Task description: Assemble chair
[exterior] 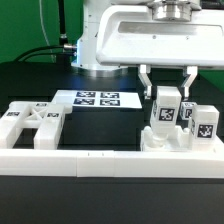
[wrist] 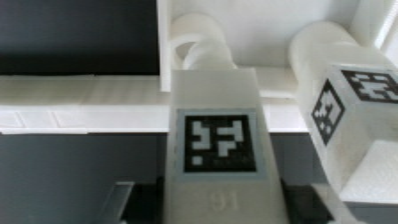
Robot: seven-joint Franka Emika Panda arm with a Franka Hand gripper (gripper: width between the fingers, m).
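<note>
My gripper [exterior: 167, 90] hangs over the right end of the table, shut on an upright white blocky chair piece [exterior: 165, 108] with a square tag on its face. In the wrist view that tagged piece [wrist: 217, 130] fills the space between my fingers [wrist: 125, 198], and its far end is rounded. Close beside it stands a second tagged chair piece [exterior: 186, 114], rounded [wrist: 347, 95] in the wrist view; whether they touch I cannot tell. Another tagged white block [exterior: 205, 125] stands further toward the exterior view's right. A flat notched chair part [exterior: 30, 122] lies at the left.
The marker board [exterior: 95, 98] lies flat at the back of the black table. A long low white border rail [exterior: 100, 157] runs along the front edge and shows behind the held piece in the wrist view [wrist: 80, 100]. The arm's white body [exterior: 130, 40] looms above.
</note>
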